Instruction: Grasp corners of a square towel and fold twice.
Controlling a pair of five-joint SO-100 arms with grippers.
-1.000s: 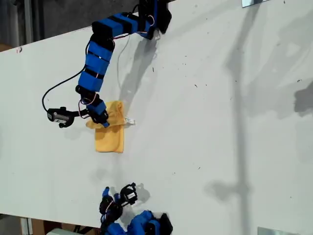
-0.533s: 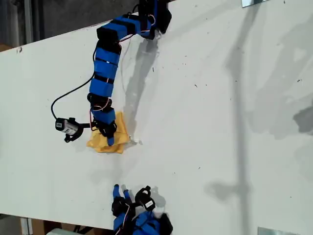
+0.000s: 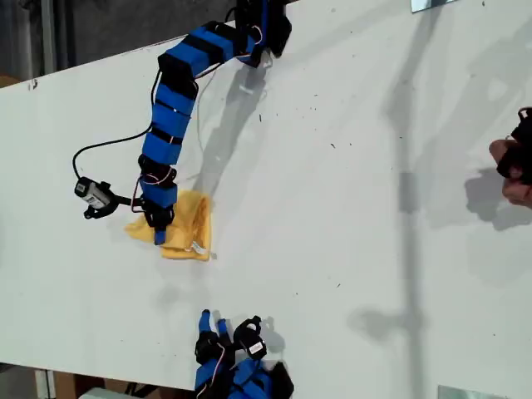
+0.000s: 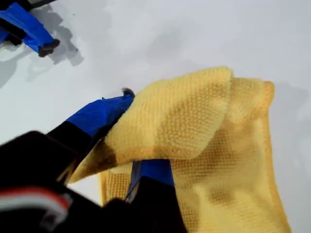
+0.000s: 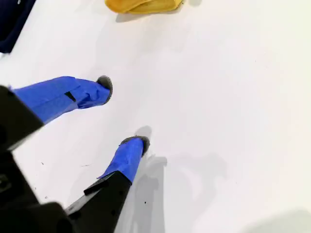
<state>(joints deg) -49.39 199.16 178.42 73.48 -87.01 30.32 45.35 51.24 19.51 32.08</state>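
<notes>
Towel (image 3: 184,226) dragged sideways, pinched in my first tool (image 3: 158,235)

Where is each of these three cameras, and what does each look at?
Exterior view: from above, over the white table, seeing both arms, the yellow towel and a person's hand at its right edge.
First wrist view: rides my first hand, whose fingers pinch the towel.
Second wrist view: rides my second hand, open over bare table.
Shared: all three show the towel.
</notes>
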